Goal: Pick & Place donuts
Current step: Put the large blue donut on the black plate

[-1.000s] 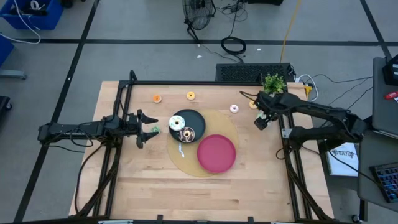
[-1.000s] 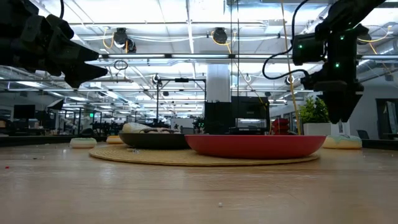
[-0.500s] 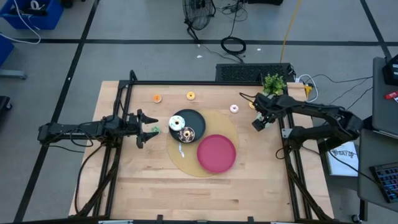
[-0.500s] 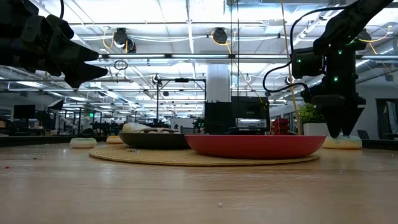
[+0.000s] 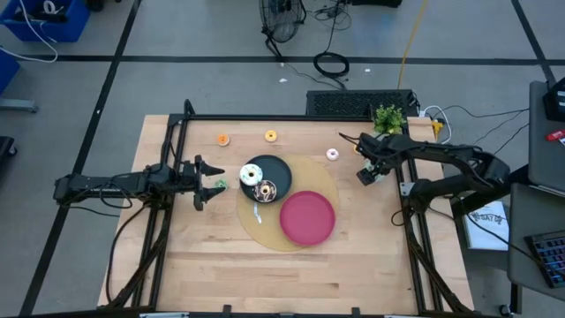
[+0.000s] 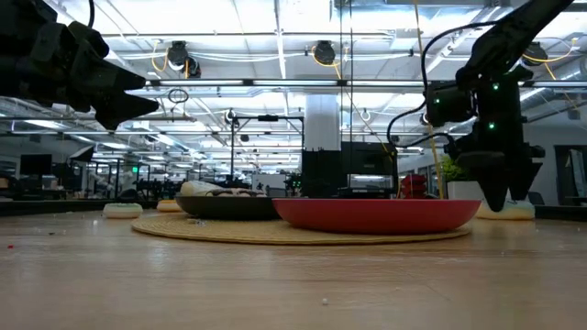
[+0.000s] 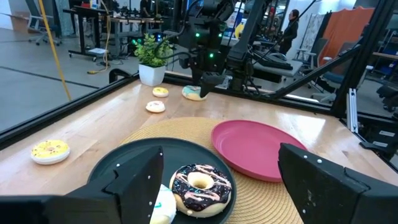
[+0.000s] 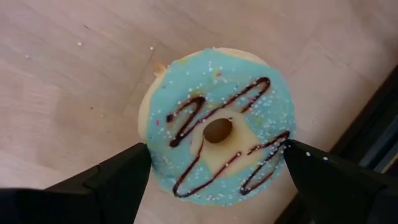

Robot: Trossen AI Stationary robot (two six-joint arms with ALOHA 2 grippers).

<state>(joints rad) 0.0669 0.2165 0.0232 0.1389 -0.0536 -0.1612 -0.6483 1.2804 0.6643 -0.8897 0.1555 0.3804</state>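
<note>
Lowering over the last second, the right gripper (image 5: 372,170) has dropped toward the table's far right corner, while the left gripper (image 5: 208,183) has stayed put beside the black plate (image 5: 279,168), fingers spread and empty.

From above, the black plate and the red plate (image 5: 307,217) sit on a round woven mat (image 5: 328,179); an orange donut (image 5: 222,139), a yellow donut (image 5: 270,135) and a pink donut (image 5: 332,154) lie loose along the far edge.

At table height, the right gripper (image 6: 496,194) hangs just off the wood, tips beside a pale donut.

The left wrist camera shows a chocolate-iced donut (image 7: 200,188) lying in the black plate, the red plate bare.

The right wrist camera looks down on a teal donut (image 8: 216,133) lying flat, hole upward, with the fingers (image 8: 118,180) spread either side and not yet touching. Being a ring, it has no long axis, so any approach angle serves. A good grasp probably means descending straight, keeping the hole centred between the fingers, and closing gently across the widest part.
</note>
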